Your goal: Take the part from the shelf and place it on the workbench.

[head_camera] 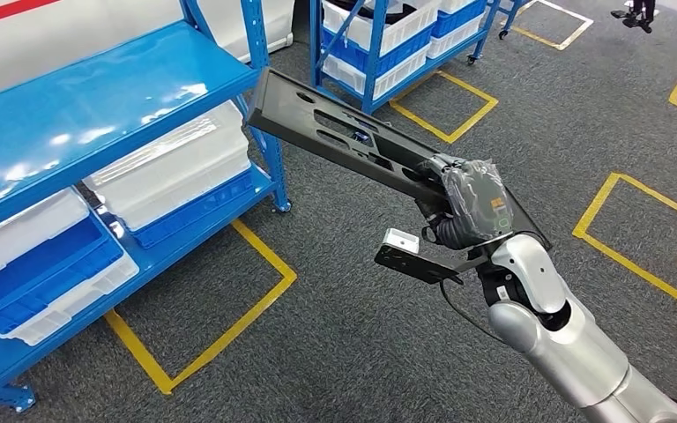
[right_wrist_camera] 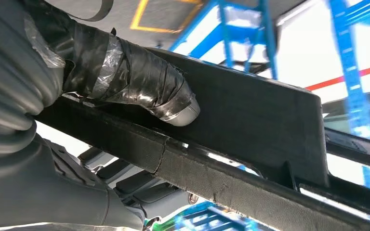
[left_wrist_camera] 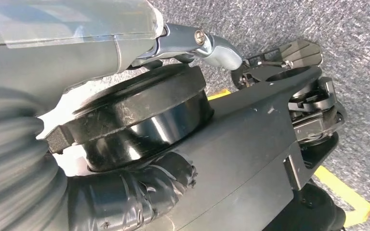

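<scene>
Head view: part (head_camera: 335, 132) in right robot hand (head_camera: 465, 201).

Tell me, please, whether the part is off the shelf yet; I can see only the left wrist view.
Observer: Yes; in the head view the right hand holds the long black part in the air, beside the blue shelf.
Operator: Where along the part does it grip?
Observer: Near the end closest to the robot; the far end points toward the shelf's corner post.
Operator: Is the thumb on it?
Observer: Yes; the right wrist view shows the taped thumb pressed on the part's flat face.
</scene>
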